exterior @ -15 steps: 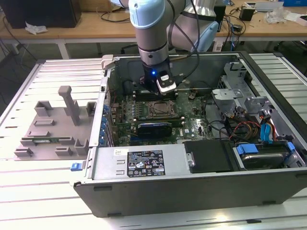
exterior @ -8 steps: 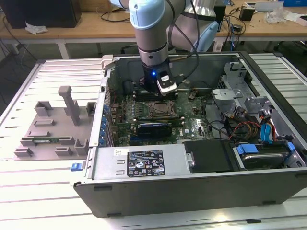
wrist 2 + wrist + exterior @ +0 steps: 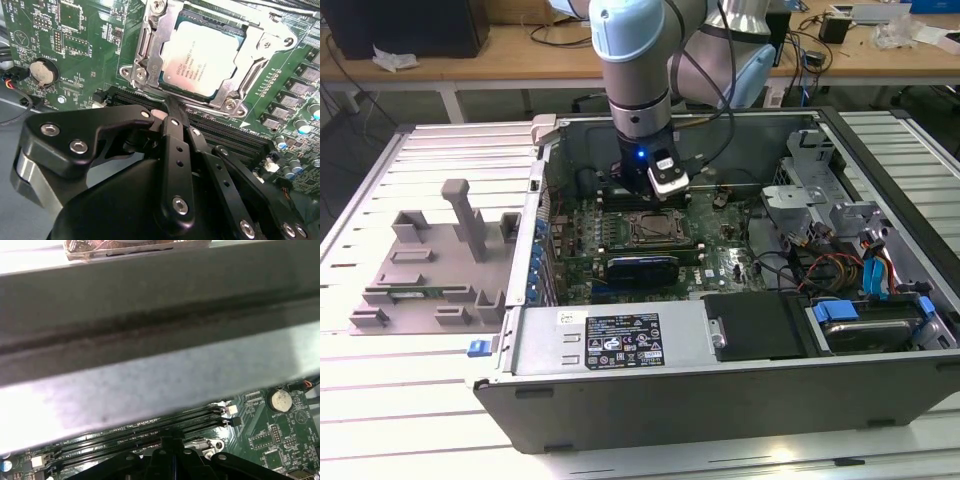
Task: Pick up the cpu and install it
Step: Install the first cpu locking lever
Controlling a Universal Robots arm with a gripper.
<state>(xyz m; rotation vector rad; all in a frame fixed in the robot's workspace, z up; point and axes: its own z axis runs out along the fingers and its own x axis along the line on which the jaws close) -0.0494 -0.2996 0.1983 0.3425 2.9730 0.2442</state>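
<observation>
CPU seated, gripper just beside the socket.
Your gripper (image 3: 172, 107) has its fingers pressed together, empty; keep clear of the cpu (image 3: 202, 57) lying flat inside the socket frame (image 3: 150, 60).

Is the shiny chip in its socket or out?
In. In the second wrist view the cpu lies flat inside the socket, with the metal frame around it. The gripper hangs beside it, holding nothing.

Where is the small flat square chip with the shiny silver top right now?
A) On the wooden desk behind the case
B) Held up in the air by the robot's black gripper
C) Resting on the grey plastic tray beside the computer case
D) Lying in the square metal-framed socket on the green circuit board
D. In the second wrist view the small flat square silver-topped chip lies inside the square metal-framed socket, with the black gripper just beside the socket.
</observation>
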